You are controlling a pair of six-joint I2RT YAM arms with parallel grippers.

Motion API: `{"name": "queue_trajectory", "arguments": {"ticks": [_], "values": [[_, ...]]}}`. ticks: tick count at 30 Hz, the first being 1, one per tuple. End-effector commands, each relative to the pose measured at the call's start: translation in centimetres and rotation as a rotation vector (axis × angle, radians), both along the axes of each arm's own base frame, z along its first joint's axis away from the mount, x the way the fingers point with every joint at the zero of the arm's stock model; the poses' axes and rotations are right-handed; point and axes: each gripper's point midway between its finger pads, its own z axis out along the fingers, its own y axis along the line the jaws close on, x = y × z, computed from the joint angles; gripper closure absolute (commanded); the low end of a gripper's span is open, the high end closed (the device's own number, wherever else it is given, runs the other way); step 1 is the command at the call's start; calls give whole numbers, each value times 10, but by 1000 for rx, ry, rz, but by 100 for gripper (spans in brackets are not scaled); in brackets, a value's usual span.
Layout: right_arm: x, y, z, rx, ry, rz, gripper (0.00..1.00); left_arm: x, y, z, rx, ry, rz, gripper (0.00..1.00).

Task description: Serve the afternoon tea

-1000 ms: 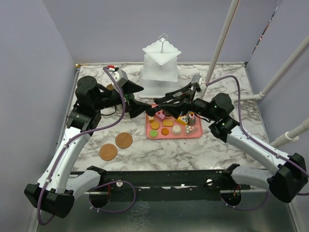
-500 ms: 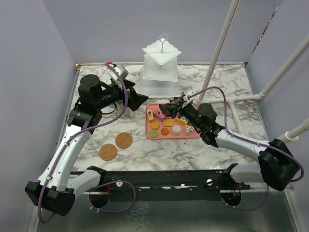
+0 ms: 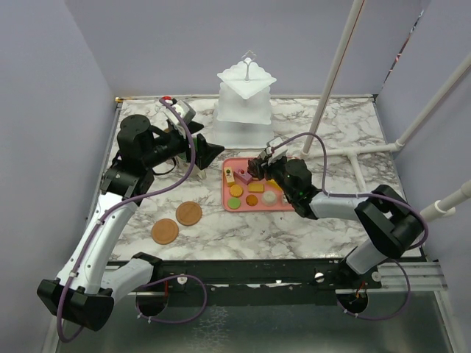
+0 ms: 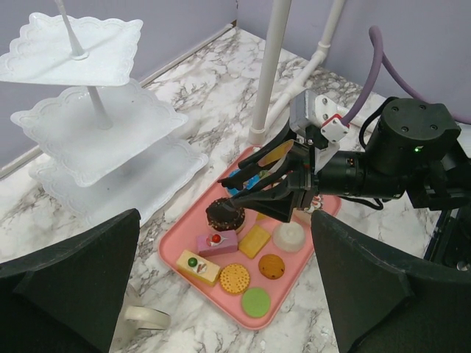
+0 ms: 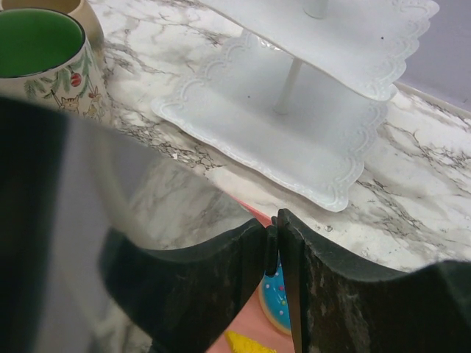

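Observation:
A pink tray (image 4: 176,243) of toy pastries lies in front of the white three-tier stand (image 3: 246,103). My right gripper (image 4: 294,176) is shut on black tongs (image 4: 257,195) over the tray's back. The tongs' tips are empty above a chocolate donut (image 4: 224,213) at the tray's far left corner. In the right wrist view the tong arms (image 5: 243,279) are squeezed together above a blue donut (image 5: 278,294). My left gripper (image 4: 228,294) hangs open and empty left of the tray. Two wooden coasters (image 3: 188,213) (image 3: 165,232) lie at the front left.
A green-inside mug (image 5: 37,44) and a beige mug (image 5: 73,7) stand left of the stand, behind my left arm. White pipes (image 3: 335,73) rise at the back right. Cake slices (image 4: 217,243), cookies (image 4: 234,278) and a green macaron (image 4: 256,301) fill the tray.
My right gripper drew back and lowered over the tray's back left, its jaws narrowing on the tongs. My left gripper pulled back to the left, off the tray.

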Motion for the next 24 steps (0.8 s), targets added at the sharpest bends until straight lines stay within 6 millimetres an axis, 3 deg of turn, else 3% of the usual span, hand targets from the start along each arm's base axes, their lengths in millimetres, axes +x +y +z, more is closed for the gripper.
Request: {"name": "queue_trajectory", "arguments": {"ticks": [1, 13, 24], "values": [[9, 7, 18, 56, -54, -21, 41, -4, 4, 0, 13, -12, 9, 1], [0, 22, -7, 48, 11, 38, 33, -7, 4, -3, 18, -12, -1, 1], [-11, 22, -18, 26, 28, 43, 32, -7, 3, -5, 21, -14, -5, 1]]}}
